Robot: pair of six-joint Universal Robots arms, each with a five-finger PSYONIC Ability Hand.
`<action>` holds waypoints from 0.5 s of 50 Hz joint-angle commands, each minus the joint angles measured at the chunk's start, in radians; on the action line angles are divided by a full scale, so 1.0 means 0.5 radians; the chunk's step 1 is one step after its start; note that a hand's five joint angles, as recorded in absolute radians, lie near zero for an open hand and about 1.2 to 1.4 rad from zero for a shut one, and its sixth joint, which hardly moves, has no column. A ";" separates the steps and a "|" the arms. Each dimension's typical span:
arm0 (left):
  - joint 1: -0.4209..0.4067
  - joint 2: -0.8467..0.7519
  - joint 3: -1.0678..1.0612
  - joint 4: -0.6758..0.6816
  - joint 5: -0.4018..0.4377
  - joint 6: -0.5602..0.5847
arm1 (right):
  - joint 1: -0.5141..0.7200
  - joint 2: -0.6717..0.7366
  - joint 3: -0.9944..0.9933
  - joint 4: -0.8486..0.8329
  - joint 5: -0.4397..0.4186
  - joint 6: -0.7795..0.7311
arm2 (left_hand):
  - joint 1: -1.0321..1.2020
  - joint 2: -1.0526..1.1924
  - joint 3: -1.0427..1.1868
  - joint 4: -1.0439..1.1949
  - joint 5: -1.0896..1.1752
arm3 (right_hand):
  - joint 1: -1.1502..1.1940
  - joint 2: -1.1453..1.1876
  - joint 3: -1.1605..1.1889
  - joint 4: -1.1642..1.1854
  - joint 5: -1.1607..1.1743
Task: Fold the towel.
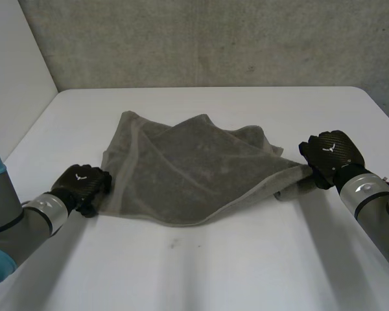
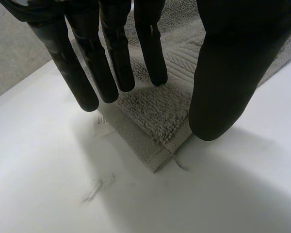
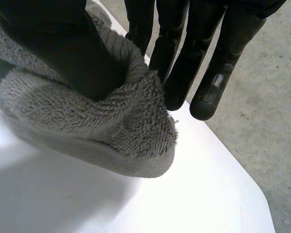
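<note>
Towel [image 1: 194, 170] lies rumpled; right hand [image 1: 329, 155] pinches its right corner, left hand [image 1: 84, 185] hovers spread over its left corner and likely must close next.

White table [image 1: 201, 259] | grey towel [image 1: 188, 175] lies rumpled across its middle, partly folded over itself | one towel corner flat on the tabletop | faint scuff mark [image 1: 173, 243] on the bare surface in front.

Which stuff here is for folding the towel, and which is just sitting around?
For the job:
towel
left hand, open over one towel corner
right hand, pinching a bunched-up towel end

Just there:
white table
grey wall
</note>
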 commanded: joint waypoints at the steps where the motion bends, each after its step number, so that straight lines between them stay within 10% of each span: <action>1: -0.001 -0.063 0.054 0.000 -0.002 0.000 | 0.003 0.000 0.000 0.000 0.000 -0.004 | 0.192 0.201 0.199 0.201 0.205 | 0.851 0.429 0.413 0.405 0.477; 25: -0.004 -0.176 0.244 -0.009 -0.002 0.000 | 0.012 0.009 0.003 0.000 0.000 -0.010 | 0.479 0.488 0.486 0.489 0.492 | 0.851 0.429 0.413 0.405 0.477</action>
